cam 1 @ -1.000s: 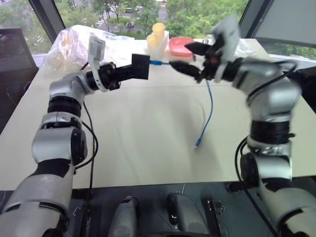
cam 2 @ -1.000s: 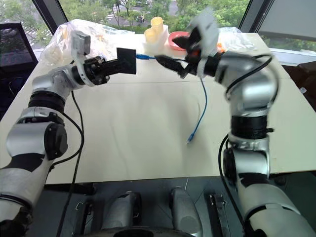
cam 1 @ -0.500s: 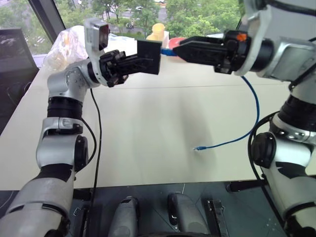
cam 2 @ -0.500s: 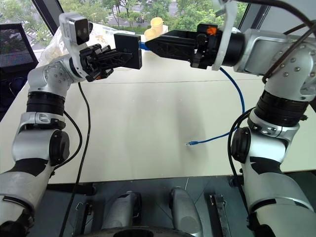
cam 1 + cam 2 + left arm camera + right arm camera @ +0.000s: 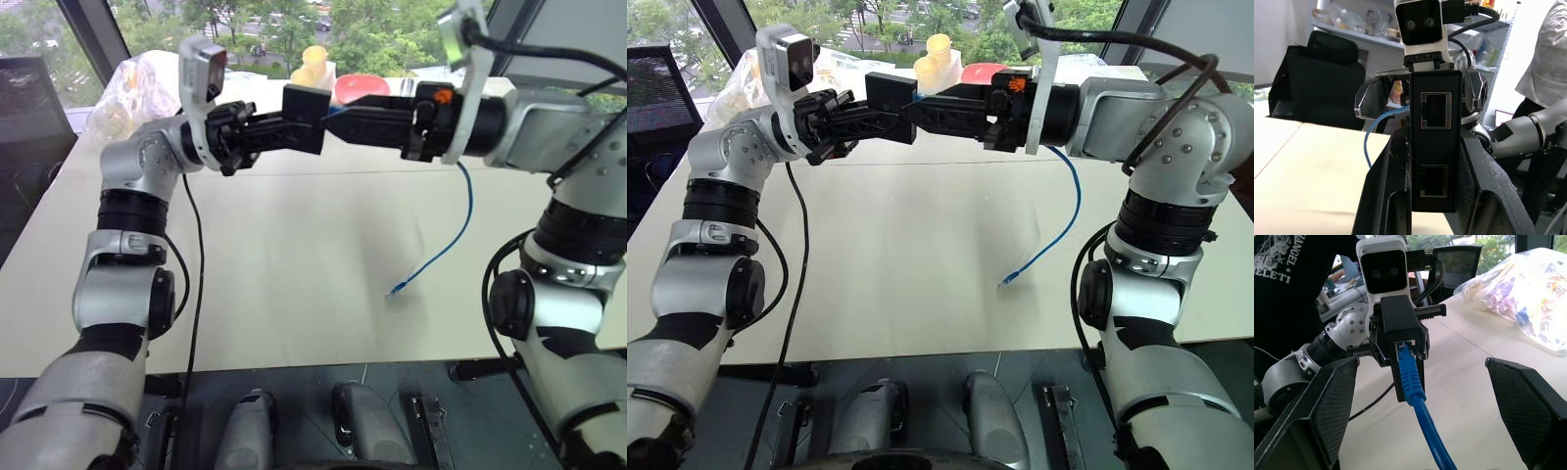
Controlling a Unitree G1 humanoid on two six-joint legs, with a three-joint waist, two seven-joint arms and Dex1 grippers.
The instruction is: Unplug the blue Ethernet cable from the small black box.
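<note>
My left gripper is shut on the small black box, holding it up over the far half of the table. The left wrist view shows the box clamped between both fingers, with two ports facing the camera. The blue Ethernet cable is plugged into the box's other side. From there it droops to the table, where its free plug lies. My right gripper points at the box, open, one finger well off each side of the cable and neither touching it.
At the far edge of the cream table lie a clear plastic bag, yellow cups and a red bowl. A black chair stands beyond the table's left side. A person in a dark shirt stands behind the robot.
Both arms have drawn in and lifted the box and cable nearer the camera. The right wrist has rolled, and its fingers now reach up to the box. The hanging cable has swung.
</note>
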